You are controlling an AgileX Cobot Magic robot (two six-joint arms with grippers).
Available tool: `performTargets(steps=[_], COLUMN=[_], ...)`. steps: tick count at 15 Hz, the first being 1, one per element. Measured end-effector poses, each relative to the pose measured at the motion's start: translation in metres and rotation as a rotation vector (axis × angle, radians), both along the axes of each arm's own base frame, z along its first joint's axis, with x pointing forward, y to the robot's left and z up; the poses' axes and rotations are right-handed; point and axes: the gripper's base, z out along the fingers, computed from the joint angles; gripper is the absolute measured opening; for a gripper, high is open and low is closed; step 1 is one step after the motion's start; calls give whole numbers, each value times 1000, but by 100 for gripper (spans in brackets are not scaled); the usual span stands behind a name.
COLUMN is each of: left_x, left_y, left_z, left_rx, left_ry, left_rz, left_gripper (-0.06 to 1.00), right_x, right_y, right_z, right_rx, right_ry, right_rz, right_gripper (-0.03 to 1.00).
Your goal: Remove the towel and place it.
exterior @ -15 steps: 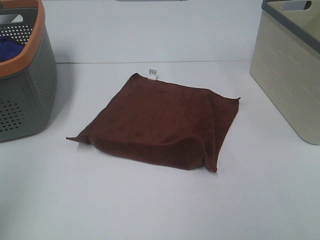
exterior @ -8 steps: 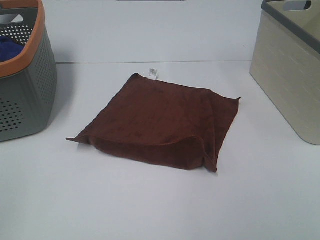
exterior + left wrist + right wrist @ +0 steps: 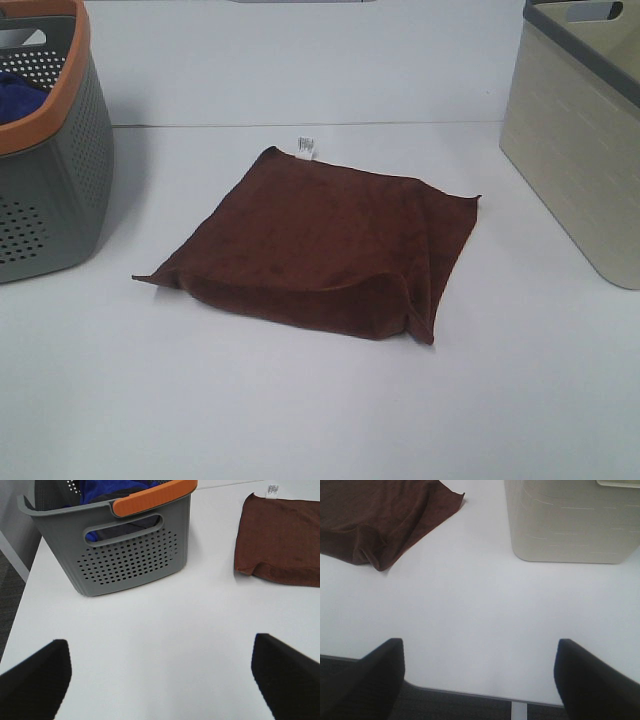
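The dark brown towel [image 3: 320, 240] lies folded flat in the middle of the white table, its small white tag [image 3: 306, 146] at the far corner. It also shows in the left wrist view [image 3: 282, 545] and the right wrist view [image 3: 380, 520]. Neither arm shows in the exterior high view. My left gripper [image 3: 162, 680] is open and empty over bare table, in front of the grey basket. My right gripper [image 3: 480, 680] is open and empty near the table's front edge, apart from the towel.
A grey perforated basket with an orange rim [image 3: 45, 160] stands at the left and holds a blue cloth [image 3: 110, 487]. A beige bin [image 3: 585, 140] stands at the right, also in the right wrist view [image 3: 570, 520]. The table edge [image 3: 470, 692] shows below the right gripper.
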Motion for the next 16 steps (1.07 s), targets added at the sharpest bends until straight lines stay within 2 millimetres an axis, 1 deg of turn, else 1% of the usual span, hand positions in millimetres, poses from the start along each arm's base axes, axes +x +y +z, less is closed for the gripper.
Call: performTargets(steps=[16], left_x=[0], left_y=[0], left_z=[1], left_rx=[1], left_ry=[-7], left_rz=[12], left_gripper=[92], right_x=[0], right_y=[0], right_z=[0], right_rx=[1], right_ry=[0], right_rz=[1], right_gripper=[72])
